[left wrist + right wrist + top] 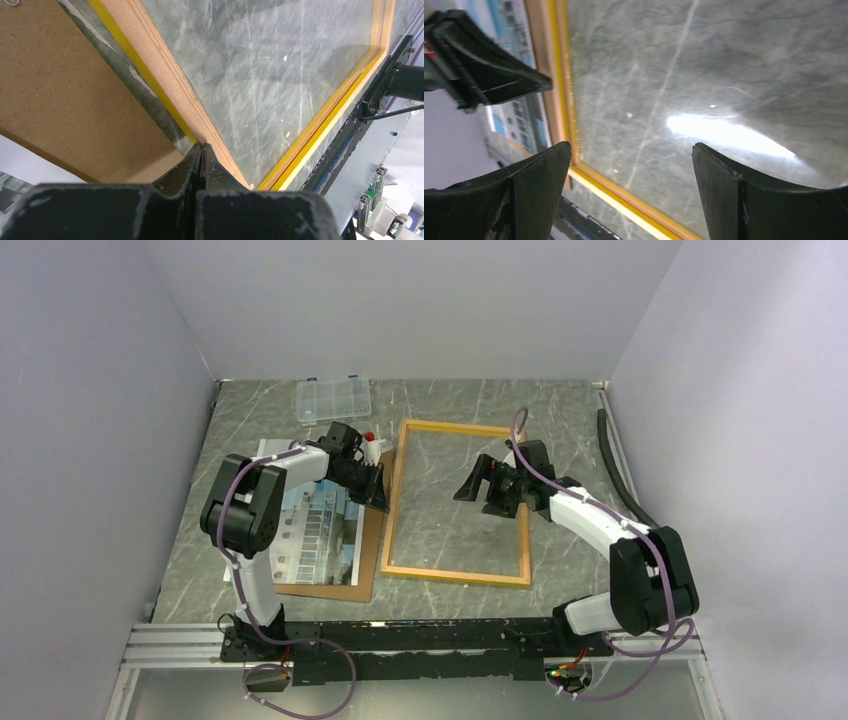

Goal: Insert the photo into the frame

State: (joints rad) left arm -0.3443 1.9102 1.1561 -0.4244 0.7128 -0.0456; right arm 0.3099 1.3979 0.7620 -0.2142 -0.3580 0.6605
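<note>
Left wrist view: left gripper [201, 150], jaws pressed together on nothing, tips at the outer edge of the frame [165, 75].

Risk: the shut tips shove that rail and skate the frame over the counter [560, 410], or ride up onto it.

Right gripper [631, 146], jaws wide and empty, hangs over the frame's glazed middle; a low pass could scrape it.

Photo [310, 530] lies outside the frame, left of the left jaws, on the backing board [65, 90]. The left arm overhangs it and blocks a clean pick.

Clear compartment box [333, 398] sits well beyond both jaws, no obstacle.
</note>
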